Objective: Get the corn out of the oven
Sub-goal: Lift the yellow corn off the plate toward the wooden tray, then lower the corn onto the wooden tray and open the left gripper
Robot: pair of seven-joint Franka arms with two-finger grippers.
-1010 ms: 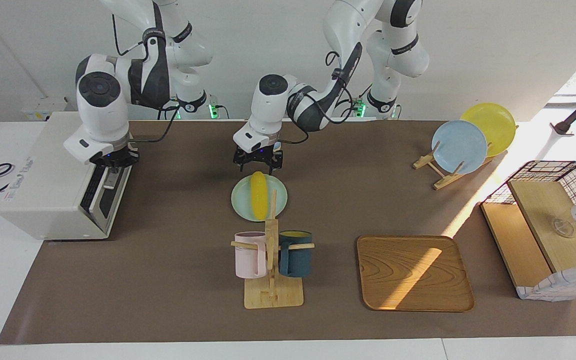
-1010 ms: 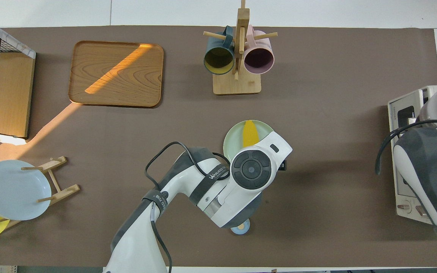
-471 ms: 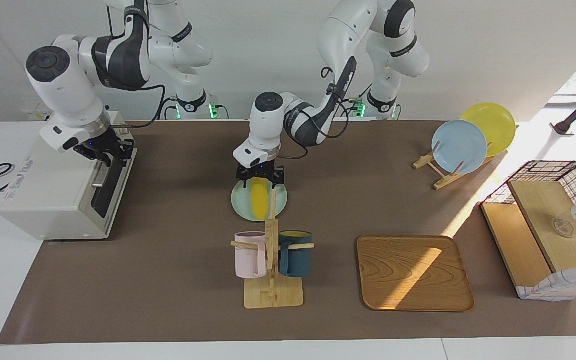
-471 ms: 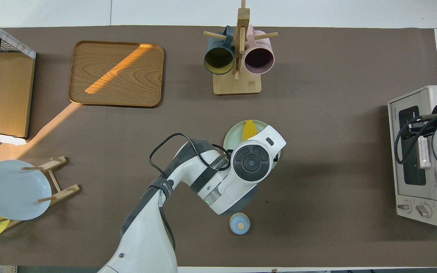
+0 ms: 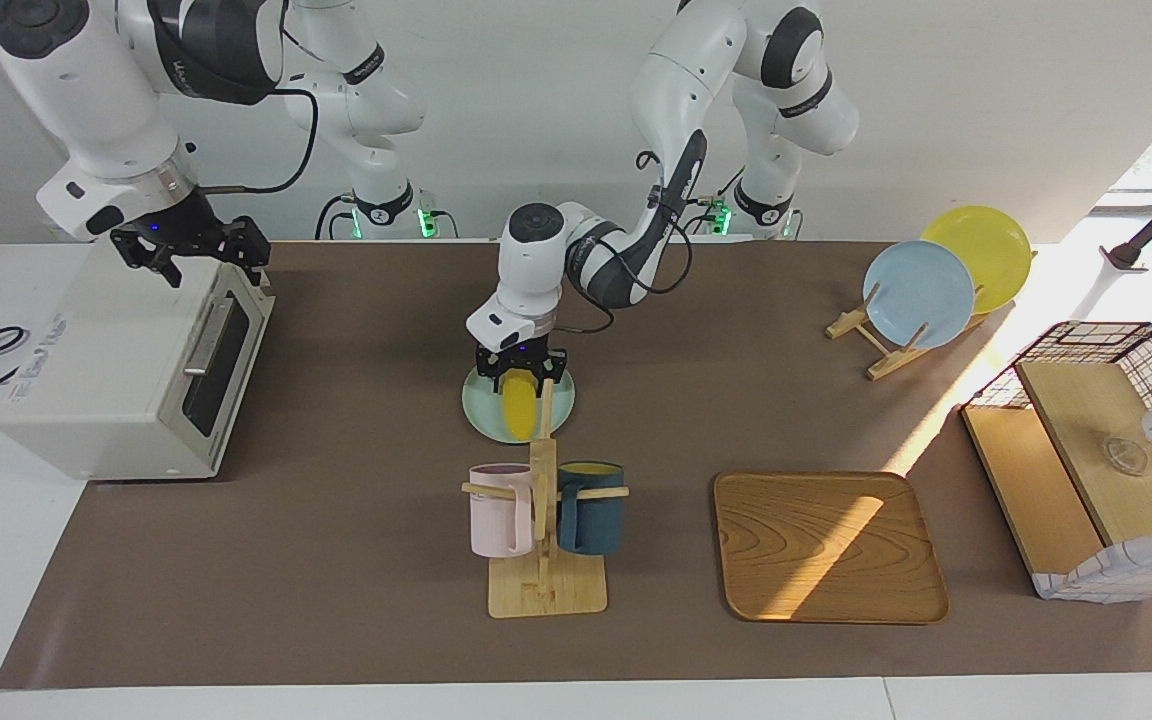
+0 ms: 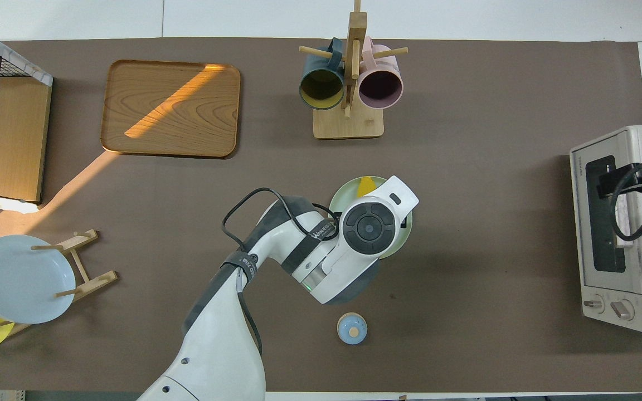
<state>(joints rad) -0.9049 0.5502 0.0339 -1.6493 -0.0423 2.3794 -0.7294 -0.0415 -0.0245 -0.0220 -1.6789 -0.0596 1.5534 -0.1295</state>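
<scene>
Two arms, one job between them. Biggest first: the boxy off-white toaster oven [image 5: 126, 370] with its dark glass door up and closed, the right gripper [image 5: 191, 246] hanging over its top, fingers spread, holding nothing. Well away from the oven toward the table's middle sits the pale green round plate [image 5: 558, 412], and on it lies the bright yellow bumpy corn cob [image 5: 516, 405]. The left gripper [image 5: 521, 370] is right down over it (clearly the nearer arm), jaws straddling the cob's middle; whether they pinch, I cannot tell. Its long axis runs from the robots straight toward the wooden mug rack [image 5: 546, 590].
</scene>
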